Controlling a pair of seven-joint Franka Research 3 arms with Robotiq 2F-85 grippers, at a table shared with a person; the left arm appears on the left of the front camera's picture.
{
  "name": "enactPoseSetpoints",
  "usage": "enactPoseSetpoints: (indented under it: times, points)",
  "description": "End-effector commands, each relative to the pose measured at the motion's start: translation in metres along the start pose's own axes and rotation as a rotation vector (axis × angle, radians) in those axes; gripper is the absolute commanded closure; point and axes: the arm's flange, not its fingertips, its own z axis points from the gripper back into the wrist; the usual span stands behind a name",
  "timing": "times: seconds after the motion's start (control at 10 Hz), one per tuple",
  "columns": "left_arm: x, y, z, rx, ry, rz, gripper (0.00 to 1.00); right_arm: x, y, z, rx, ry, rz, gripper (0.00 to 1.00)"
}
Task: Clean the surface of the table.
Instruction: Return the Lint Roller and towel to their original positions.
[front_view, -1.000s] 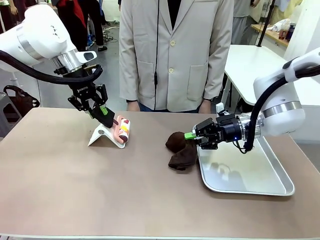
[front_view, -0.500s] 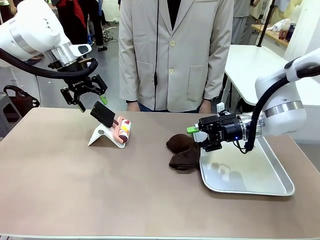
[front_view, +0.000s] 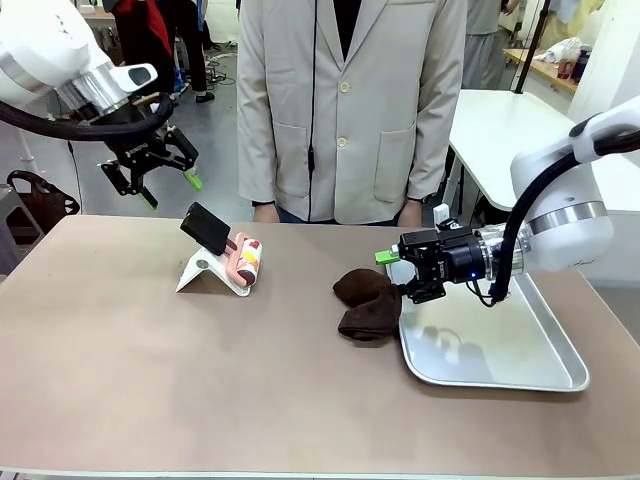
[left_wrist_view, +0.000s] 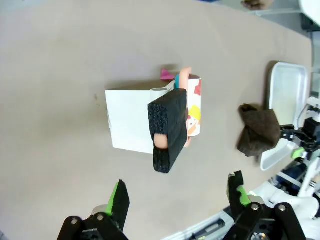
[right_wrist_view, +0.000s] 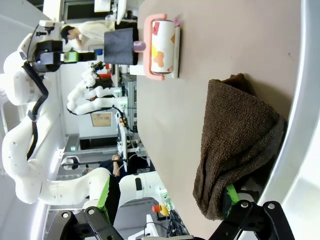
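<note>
Since a second ago our left gripper (front_view: 150, 177) has let go of the lint roller (front_view: 245, 264) and risen, while the right gripper (front_view: 404, 275), jaws spread and empty, hangs beside the soft, limp brown cloth (front_view: 365, 303), best pinched at a thick fold to wipe the stiff, smooth table (front_view: 200, 390) spread beneath.

Matt smooth table (front_view: 200, 380), shiny metal tray (front_view: 500, 355), brown terry cloth (front_view: 368, 305).

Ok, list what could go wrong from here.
1. The cloth lies against the tray rim, and the open right pincer has a finger right at it; pulling back could snag and drag it.
2. The lint roller leans on its white stand on the table; the open left pincer above may tip it on the way down.
</note>
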Motion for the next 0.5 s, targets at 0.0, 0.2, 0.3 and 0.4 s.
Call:
enactPoseSetpoints:
  times: [0.0, 0.2, 0.3, 0.4]
  points:
    - [-0.021, 0.009, 0.010, -0.056, -0.043, -0.030, 0.00, -0.011, 0.031, 0.007, -0.128, 0.032, 0.003, 0.00]
    - [-0.031, 0.013, 0.018, -0.077, -0.058, -0.048, 0.00, -0.010, 0.059, 0.006, -0.373, 0.104, -0.020, 0.00]
    - [-0.038, 0.018, 0.021, -0.086, -0.065, -0.052, 0.00, -0.005, 0.071, 0.006, -0.513, 0.084, -0.021, 0.00]
    - [-0.044, 0.025, 0.025, -0.100, -0.078, -0.049, 0.00, 0.002, 0.079, -0.001, -0.600, 0.063, -0.002, 0.00]
